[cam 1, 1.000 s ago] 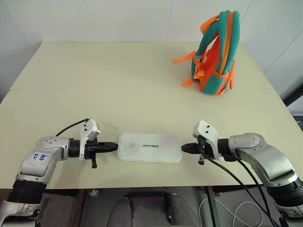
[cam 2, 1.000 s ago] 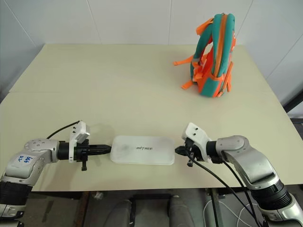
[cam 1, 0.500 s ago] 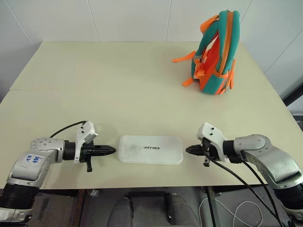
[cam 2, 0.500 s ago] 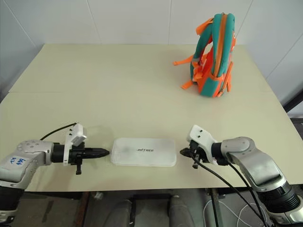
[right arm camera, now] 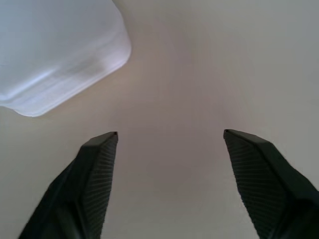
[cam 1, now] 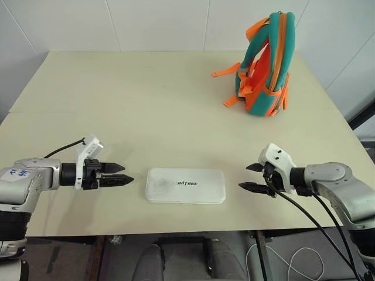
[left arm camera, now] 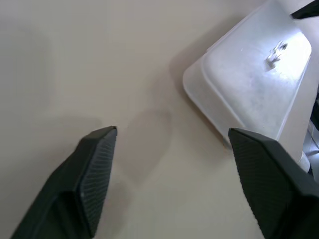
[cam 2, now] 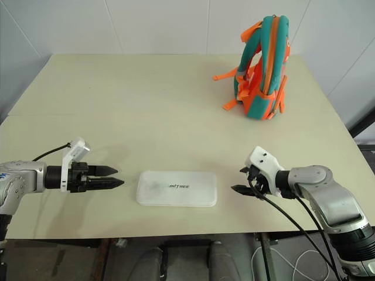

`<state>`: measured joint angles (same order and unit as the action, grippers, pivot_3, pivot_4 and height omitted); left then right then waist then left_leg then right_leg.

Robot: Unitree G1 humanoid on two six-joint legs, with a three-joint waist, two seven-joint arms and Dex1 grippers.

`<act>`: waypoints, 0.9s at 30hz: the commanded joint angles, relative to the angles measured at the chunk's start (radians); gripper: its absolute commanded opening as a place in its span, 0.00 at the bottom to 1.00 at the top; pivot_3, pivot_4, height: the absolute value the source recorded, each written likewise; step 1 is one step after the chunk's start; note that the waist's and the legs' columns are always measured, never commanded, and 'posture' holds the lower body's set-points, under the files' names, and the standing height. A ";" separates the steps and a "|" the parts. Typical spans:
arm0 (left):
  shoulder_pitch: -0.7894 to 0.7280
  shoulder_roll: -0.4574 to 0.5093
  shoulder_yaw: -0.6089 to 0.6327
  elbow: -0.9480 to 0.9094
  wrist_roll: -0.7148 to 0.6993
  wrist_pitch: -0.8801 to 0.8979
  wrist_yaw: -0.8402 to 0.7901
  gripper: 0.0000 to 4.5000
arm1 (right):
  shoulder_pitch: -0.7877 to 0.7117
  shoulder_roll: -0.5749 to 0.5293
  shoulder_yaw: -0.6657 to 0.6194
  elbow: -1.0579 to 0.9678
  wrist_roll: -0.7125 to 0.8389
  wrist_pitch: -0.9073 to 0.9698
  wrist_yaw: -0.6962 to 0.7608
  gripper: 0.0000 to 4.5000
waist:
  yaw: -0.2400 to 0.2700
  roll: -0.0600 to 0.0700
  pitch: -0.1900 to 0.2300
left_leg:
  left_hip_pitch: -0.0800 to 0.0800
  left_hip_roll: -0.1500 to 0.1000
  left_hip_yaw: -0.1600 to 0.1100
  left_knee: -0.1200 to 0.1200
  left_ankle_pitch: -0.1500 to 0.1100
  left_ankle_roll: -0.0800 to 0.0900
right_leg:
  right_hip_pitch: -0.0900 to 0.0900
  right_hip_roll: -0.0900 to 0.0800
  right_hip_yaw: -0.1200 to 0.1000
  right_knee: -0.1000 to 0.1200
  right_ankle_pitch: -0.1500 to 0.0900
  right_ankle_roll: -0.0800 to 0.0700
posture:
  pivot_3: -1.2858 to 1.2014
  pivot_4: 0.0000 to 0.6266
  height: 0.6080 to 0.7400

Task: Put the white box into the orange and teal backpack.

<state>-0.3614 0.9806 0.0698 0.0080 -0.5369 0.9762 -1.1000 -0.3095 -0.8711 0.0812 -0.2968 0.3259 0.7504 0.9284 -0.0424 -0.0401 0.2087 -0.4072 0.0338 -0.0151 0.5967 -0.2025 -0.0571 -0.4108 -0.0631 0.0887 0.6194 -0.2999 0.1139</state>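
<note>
Both grippers, left [cam 1: 120, 174] and right [cam 1: 251, 177], have backed away, jaws spread and empty; flat white box [cam 1: 186, 185] with rounded corners, "UNITREE" lettering, lies between.

— What carries everything here?
— A pale cream table [cam 1: 146, 105], with a seam running across its top.
— And behind it?
— A white panelled wall [cam 1: 158, 23]. White cable [cam 1: 299, 260] lies on the floor below.
</note>
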 commanded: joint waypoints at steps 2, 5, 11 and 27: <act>-0.060 0.011 0.008 0.037 -0.072 0.071 -0.080 1.00 | -0.023 0.006 0.006 -0.004 -0.019 -0.027 -0.009 0.99 | -0.001 0.000 0.000 | 0.000 0.000 0.000 0.000 0.000 0.000 | 0.000 0.000 0.000 0.000 0.000 0.000 | 0.52 0.24 1.00; -0.125 0.005 -0.029 0.093 -0.100 0.213 -0.074 1.00 | -0.022 0.008 0.010 -0.005 -0.024 -0.029 -0.013 0.99 | -0.001 0.000 0.000 | 0.000 0.000 0.000 0.001 0.000 0.000 | 0.000 0.000 0.000 0.000 0.000 0.000 | 0.52 0.24 1.00; -0.218 -0.038 -0.095 0.211 -0.111 0.357 -0.065 1.00 | -0.016 0.018 0.012 -0.009 -0.028 -0.027 -0.028 0.99 | -0.003 -0.001 0.000 | 0.000 0.000 0.000 0.001 0.000 0.000 | 0.000 0.000 0.000 0.002 0.001 0.002 | 0.52 0.24 1.00; -0.268 -0.225 -0.131 0.304 -0.144 0.487 -0.028 1.00 | -0.006 0.041 0.014 -0.041 -0.022 -0.003 -0.063 0.99 | 0.003 -0.001 0.000 | 0.000 -0.001 -0.002 0.006 0.000 0.000 | 0.001 0.000 0.000 0.006 0.001 0.003 | 0.52 0.24 1.00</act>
<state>-0.6413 0.7685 -0.0466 0.3151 -0.6689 1.4392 -1.1445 -0.3171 -0.8336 0.1084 -0.3086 0.2981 0.7453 0.8698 -0.0392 -0.0408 0.2085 -0.4070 0.0329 -0.0166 0.6032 -0.2025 -0.0572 -0.4094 -0.0627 0.0887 0.6256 -0.2992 0.1164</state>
